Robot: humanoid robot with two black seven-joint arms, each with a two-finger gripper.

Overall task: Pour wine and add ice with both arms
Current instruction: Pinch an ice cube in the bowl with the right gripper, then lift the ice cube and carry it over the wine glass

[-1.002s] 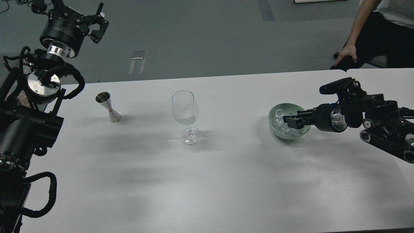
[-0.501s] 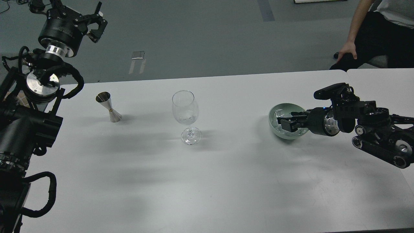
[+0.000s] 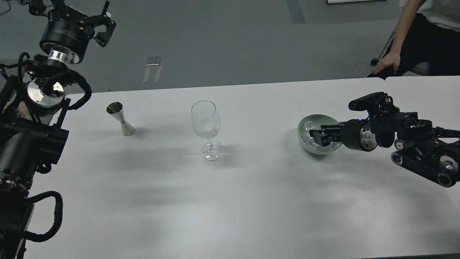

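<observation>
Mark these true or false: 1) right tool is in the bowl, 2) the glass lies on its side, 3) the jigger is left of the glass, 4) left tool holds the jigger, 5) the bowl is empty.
1) The right tool is in the bowl. True.
2) The glass lies on its side. False: it stands upright on the table.
3) The jigger is left of the glass. True.
4) The left tool holds the jigger. False: it is raised beyond the table's far edge, holding nothing.
5) The bowl is empty. False: it holds ice.
</observation>
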